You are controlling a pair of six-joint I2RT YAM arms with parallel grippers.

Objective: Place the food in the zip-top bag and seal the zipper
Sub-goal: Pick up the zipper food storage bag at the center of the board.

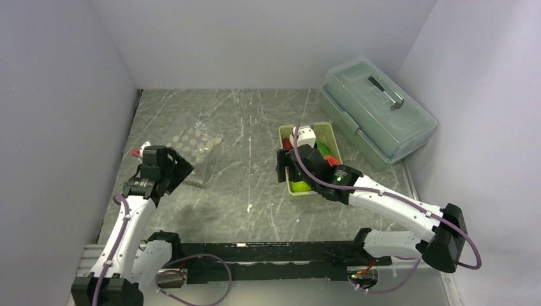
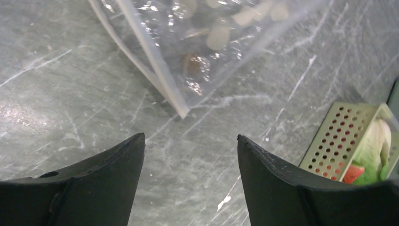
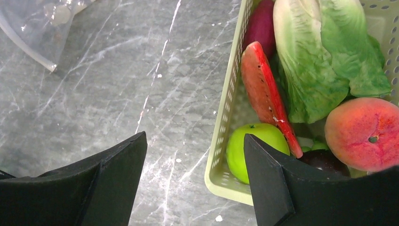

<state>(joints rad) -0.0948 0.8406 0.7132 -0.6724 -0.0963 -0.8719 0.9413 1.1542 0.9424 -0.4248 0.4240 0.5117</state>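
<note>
Zip-top bag (image 1: 201, 148): it is lying flat on the grey marbled surface (image 1: 255, 127), left of centre, with the small pale discs inside it showing through the clear plastic.
Zipper (image 2: 147, 59): I am seeing it as a whitish strip running along the bag's edge down to a corner that is pointing toward my left hand. I cannot tell whether it is pressed closed.
Food: the pieces I can see are sitting in the pale green slotted basket (image 3: 225, 117), well apart from the bag.
Green ball (image 3: 251, 148): it is resting in the basket's near corner, against the wall.
Red-orange long piece (image 3: 263, 92): it is leaning on edge between the green ball and the lettuce (image 3: 320, 61).
Orange-red ball (image 3: 362, 134): it is lying beside the lettuce.
Dark maroon ball (image 3: 261, 26): it is lying further back along the same wall.
Left hand (image 2: 190, 136): its 2 fingers are standing apart, gripping nothing, just short of the bag's corner.
Right hand (image 3: 195, 136): its fingers are spread wide, 1 over the bare surface and 1 over the basket's corner, gripping nothing.
Lidded box (image 1: 376, 108): it is standing behind and to the right of the basket.
</note>
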